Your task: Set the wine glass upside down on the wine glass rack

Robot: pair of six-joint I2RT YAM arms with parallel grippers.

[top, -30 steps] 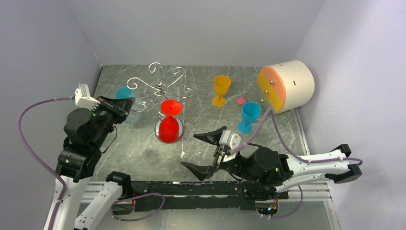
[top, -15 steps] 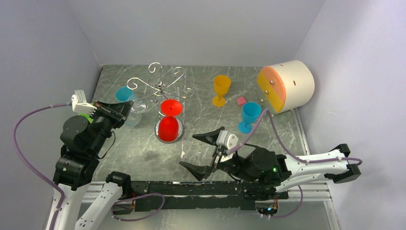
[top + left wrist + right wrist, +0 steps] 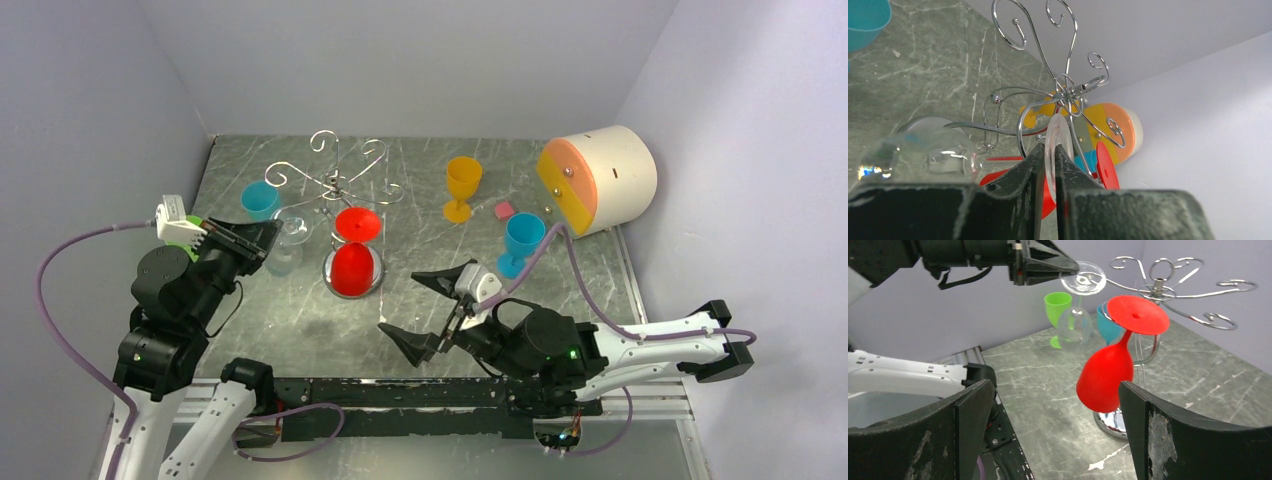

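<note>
- Just left of the wine glass rack [image 3: 338, 182], the left gripper [image 3: 262, 236] has its jaws closed flat on the round foot of the clear wine glass [image 3: 1075, 326], one finger on each face of the disc.
- The wine glass hangs inverted in that grip, foot uppermost and bowl down. Its foot is level with the rack's scroll-ended arms and close beside them. Whether it touches the wire cannot be told.
- On the rack itself, a red glass [image 3: 352, 266] hangs bowl-down, its foot up among the arms and its bowl above the rack's round shiny base.
- In front of the rack and to its right, the right gripper [image 3: 425, 312] faces the rack with its jaws spread wide and nothing between them.
- Left of the rack, beyond the held glass, a teal glass [image 3: 260, 198] and a green glass [image 3: 1057, 307] stand upright.
- Right of the rack stand a yellow glass [image 3: 462, 185] and a blue glass [image 3: 523, 240]. Further right lies a cream drum with an orange face [image 3: 600, 178].
</note>
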